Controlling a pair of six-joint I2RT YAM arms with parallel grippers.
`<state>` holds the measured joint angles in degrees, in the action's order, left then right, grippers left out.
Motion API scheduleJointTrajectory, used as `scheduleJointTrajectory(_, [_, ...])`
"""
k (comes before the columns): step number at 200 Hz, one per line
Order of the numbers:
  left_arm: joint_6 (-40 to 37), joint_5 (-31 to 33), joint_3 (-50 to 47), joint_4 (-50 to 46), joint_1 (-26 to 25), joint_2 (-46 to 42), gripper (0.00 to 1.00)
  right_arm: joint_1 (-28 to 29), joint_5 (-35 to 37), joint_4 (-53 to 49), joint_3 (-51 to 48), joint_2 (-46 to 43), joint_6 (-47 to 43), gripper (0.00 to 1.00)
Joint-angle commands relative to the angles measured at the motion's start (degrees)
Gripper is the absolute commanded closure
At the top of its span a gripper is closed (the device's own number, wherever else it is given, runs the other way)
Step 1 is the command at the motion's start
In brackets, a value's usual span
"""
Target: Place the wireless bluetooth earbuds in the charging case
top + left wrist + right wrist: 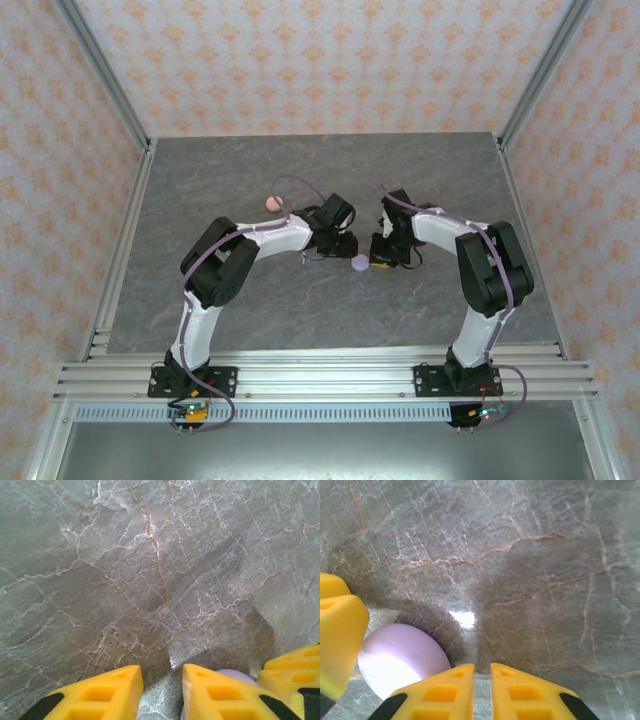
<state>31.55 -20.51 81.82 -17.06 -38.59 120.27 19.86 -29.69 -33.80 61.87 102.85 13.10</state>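
Observation:
A round lilac charging case (359, 264) lies closed on the grey marble table, between the two grippers. My left gripper (340, 248) is just left of it. In the left wrist view its yellow fingers (162, 672) stand apart with bare table between them, and the case (240, 676) peeks out behind the right finger. My right gripper (383, 250) is just right of the case. Its fingers (482, 667) are nearly together with nothing between them, and the case (400, 660) sits to their left. A small lilac piece that looks like an earbud lies by my left arm.
A pink round case (272, 203) lies farther back on the left. The left gripper's yellow finger (335, 640) crowds the case in the right wrist view. Metal frame rails edge the table (200, 180), and patterned walls stand behind.

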Motion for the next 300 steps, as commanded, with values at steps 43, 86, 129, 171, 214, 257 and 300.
scheduleJointTrajectory(43, [-4.1,5.5,-3.6,-3.9,1.6,-10.3,0.66,-0.5,4.7,-2.5,0.7,-4.7,0.7,0.83])
scheduleJointTrajectory(86, [-6.9,-1.7,-8.0,-3.0,0.4,-14.1,0.73,-0.8,3.2,-3.4,4.5,-1.1,-0.5,0.83])
scheduleJointTrajectory(129, [-7.2,-1.8,-8.9,-3.6,-1.0,-12.8,0.85,-0.8,4.5,-3.8,8.1,2.3,-0.1,0.84])
scheduleJointTrajectory(171, [-5.6,-2.5,-8.3,-2.8,-2.1,-8.9,0.87,-0.6,2.8,-4.8,10.5,6.2,-1.0,0.85])
scheduleJointTrajectory(214, [-4.4,-4.1,-7.5,-1.6,-2.8,-5.6,0.87,-0.2,1.5,-5.0,10.8,7.5,-1.4,0.85])
scheduleJointTrajectory(257, [-3.0,-3.9,-7.2,-0.3,-2.9,-3.7,0.87,0.1,0.2,-5.3,9.4,7.1,-2.0,0.85])
scheduleJointTrajectory(300, [-2.0,-3.1,-6.0,0.3,-2.9,-2.4,0.87,0.2,-0.7,-4.7,6.9,5.7,-2.1,0.84])
